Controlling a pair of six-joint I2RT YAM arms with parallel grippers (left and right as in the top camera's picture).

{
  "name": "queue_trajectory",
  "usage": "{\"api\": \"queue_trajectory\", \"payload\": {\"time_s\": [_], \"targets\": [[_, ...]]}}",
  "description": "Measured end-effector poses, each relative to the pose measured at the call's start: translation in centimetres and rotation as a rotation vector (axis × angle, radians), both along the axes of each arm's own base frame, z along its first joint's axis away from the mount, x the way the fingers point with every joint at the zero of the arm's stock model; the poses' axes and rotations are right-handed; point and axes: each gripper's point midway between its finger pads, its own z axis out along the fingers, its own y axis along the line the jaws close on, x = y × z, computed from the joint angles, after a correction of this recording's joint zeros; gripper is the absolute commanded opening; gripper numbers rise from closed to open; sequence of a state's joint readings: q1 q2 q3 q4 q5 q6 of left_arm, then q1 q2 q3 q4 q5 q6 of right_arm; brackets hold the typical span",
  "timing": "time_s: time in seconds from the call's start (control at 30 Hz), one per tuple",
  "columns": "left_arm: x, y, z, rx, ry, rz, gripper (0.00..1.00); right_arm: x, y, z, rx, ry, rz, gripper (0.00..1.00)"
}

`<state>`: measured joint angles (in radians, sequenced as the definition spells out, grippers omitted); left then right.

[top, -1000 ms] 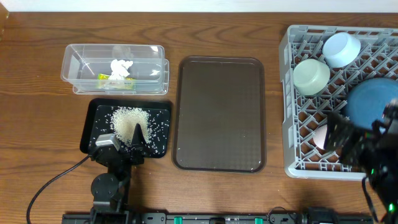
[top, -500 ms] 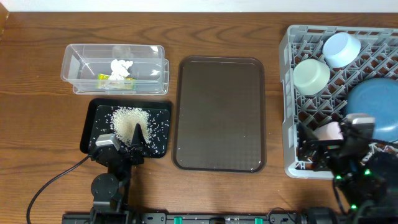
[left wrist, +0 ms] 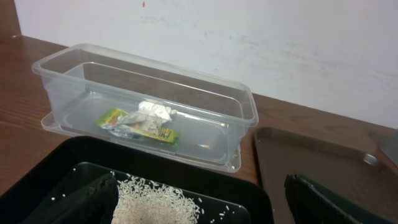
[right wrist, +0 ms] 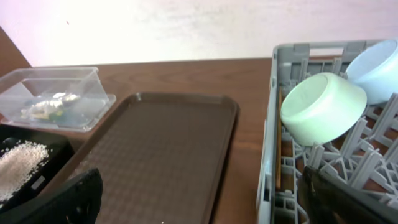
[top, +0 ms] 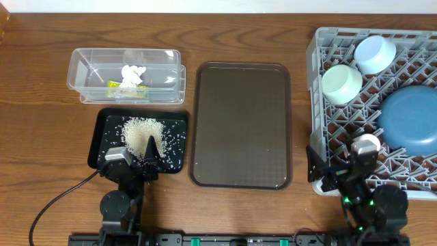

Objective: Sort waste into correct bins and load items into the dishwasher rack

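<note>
Right end effector [right wrist: 199, 186] has retreated toward the wooden table's [top: 41, 137] edge.

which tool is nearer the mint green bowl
Right. The right tool sits at the front-left corner of the dishwasher rack, which holds the mint-green bowl; the left tool is across the table, over the black tray.

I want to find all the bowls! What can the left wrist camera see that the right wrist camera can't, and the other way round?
Only the left wrist view shows the open left gripper, and it alone lets you tell the crumpled napkin from the yellow-green wrapper. It shows no bowls. Only the right wrist view shows the open right gripper and the dishwasher rack, with the mint-green bowl and the light-blue bowl in it. Both show the clear tub, the rice on the black tray, and the brown tray.
</note>
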<state>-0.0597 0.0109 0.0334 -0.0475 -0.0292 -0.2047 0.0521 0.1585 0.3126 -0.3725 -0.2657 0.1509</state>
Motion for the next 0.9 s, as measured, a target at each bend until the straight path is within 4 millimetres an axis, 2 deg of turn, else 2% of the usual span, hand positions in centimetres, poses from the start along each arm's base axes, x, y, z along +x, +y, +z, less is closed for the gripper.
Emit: {"api": "queue_trajectory", "payload": {"time_s": [0.23,0.6,0.77,0.9], "targets": [[0.0,0.0,0.0,0.0,0.0,0.0,0.88,0.2,-0.1,0.0,0.045,-0.146,-0.014,0.99],[0.0,0.0,0.0,0.0,0.0,0.0,0.88,2.0,-1.9,-3.0,0.135,-0.154,-0.137,0.99],[0.0,0.0,0.0,0.0,0.0,0.0,0.88,2.0,-2.3,-4.0,0.048,-0.139,-0.149,0.99],[0.0,0.0,0.0,0.0,0.0,0.0,0.88,2.0,-2.4,-4.1,-0.068,-0.165,-0.142,0.99]]}}
